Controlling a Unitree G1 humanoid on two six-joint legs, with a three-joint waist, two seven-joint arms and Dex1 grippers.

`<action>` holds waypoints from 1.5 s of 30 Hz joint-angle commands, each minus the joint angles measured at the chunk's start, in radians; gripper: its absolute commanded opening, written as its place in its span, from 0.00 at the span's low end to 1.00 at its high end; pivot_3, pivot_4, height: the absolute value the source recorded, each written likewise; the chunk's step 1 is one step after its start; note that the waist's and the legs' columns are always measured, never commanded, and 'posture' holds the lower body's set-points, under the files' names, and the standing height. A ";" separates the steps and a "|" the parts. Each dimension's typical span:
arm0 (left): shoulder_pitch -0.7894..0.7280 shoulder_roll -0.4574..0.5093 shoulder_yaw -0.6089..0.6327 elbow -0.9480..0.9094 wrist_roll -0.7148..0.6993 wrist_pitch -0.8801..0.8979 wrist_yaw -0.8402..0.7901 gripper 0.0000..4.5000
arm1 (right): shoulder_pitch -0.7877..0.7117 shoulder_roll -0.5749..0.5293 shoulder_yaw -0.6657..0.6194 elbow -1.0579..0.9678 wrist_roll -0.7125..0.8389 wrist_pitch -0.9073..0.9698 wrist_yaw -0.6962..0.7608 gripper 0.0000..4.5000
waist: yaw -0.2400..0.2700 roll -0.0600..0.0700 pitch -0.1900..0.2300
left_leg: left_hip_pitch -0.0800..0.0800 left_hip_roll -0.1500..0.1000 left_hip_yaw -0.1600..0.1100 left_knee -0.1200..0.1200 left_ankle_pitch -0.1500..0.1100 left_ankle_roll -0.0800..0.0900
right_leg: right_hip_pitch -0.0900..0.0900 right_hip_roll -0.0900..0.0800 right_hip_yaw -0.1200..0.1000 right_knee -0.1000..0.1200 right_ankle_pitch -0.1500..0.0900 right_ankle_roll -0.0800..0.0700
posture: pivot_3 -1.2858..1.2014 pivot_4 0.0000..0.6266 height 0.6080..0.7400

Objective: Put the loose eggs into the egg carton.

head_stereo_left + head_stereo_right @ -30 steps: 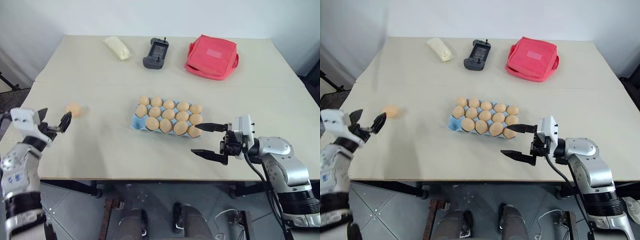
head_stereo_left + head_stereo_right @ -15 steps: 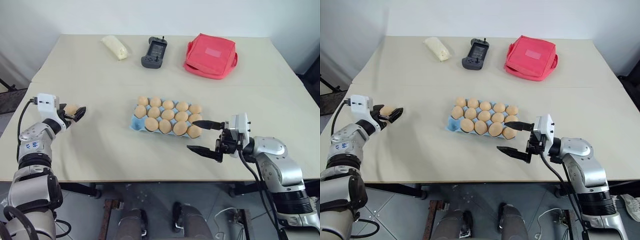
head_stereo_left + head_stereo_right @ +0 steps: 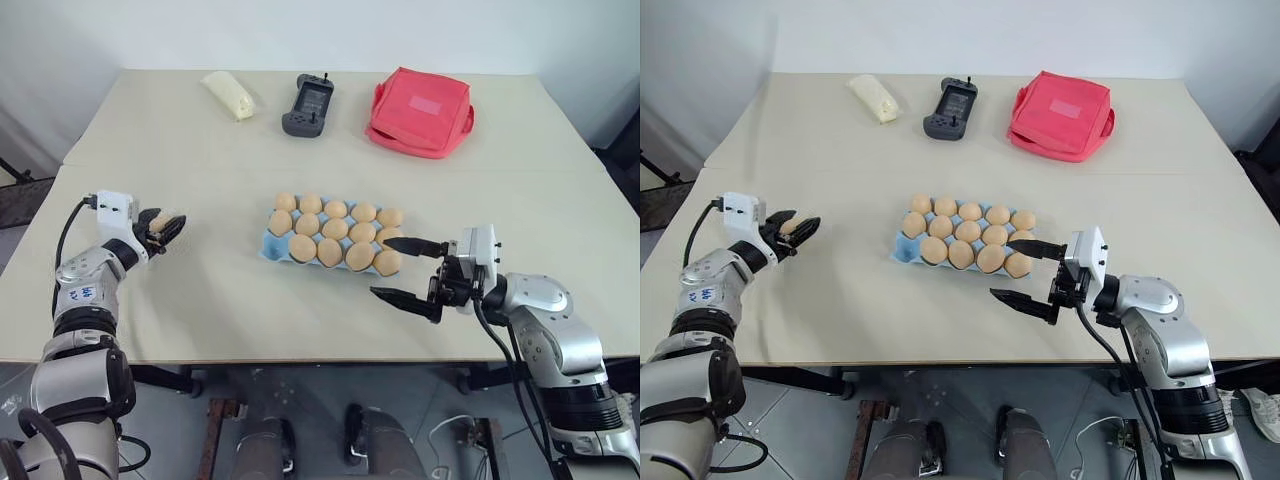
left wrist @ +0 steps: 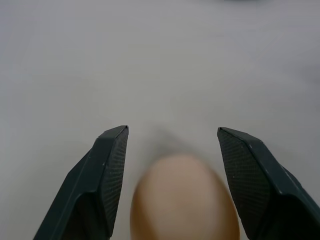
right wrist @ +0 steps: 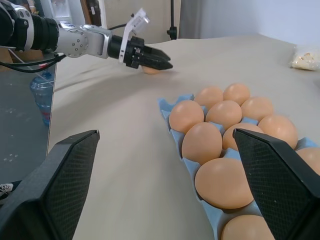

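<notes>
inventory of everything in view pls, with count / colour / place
table: 1, beige, under everything
egg carton: 1, light blue, table centre, front-left cup empty
eggs in carton: 14, tan-brown, all the other cups
loose egg: 1, tan-brown, at the left hand, near the table's left edge
packet: 1, pale yellow, far left
handheld controller: 1, dark grey, far centre
pouch: 1, red, far right
left hand: 1, black, at the loose egg
right hand: 1, black, open, by the carton's near-right corner

A beige table stands before white walls, grey floor below.
</notes>
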 commanded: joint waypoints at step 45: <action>-0.139 -0.164 -0.114 0.060 0.055 0.025 0.115 1.00 | -0.003 0.018 0.010 -0.008 0.006 -0.023 -0.012 1.00 | 0.004 0.000 0.000 | 0.000 -0.001 0.000 0.003 0.001 0.002 | 0.002 0.002 -0.001 0.001 0.002 -0.001 | 0.52 0.24 1.00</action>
